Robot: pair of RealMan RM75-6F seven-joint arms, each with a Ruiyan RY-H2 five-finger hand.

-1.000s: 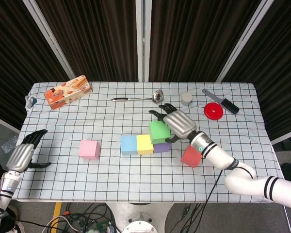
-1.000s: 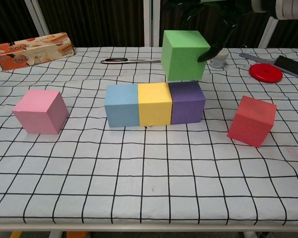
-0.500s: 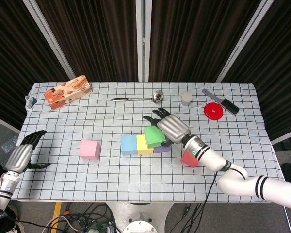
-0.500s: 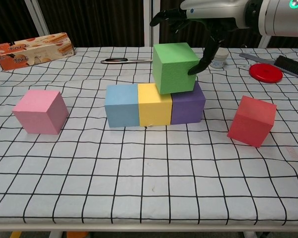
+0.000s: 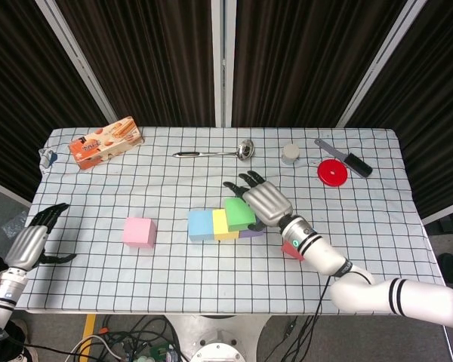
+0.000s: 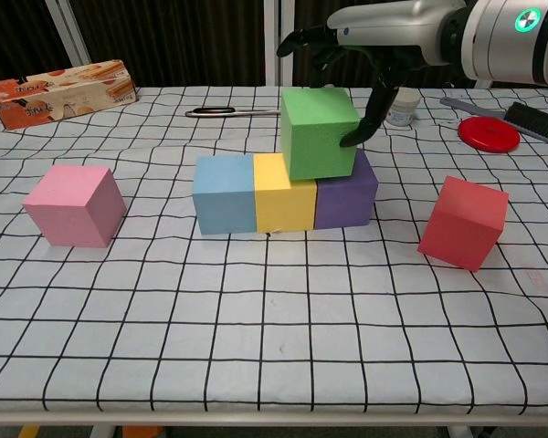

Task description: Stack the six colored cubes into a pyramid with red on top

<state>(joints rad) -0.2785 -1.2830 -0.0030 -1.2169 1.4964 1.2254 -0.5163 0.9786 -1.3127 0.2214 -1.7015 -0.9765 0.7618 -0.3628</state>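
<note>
Red cube (image 6: 463,223) sits right of purple cube (image 6: 347,192), ladle (image 6: 233,111) behind

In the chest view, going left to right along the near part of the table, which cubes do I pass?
Pink cube → blue cube → yellow cube → purple cube → red cube. I left out the green cube: it sits above, over the yellow and purple ones.

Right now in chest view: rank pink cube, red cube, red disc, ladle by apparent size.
1. pink cube and red cube: look about alike, so I won't split them.
2. ladle: long but thin, lying farther back.
3. red disc: smallest-looking, though it also sits farther from the camera, so its true size is unsure.
</note>
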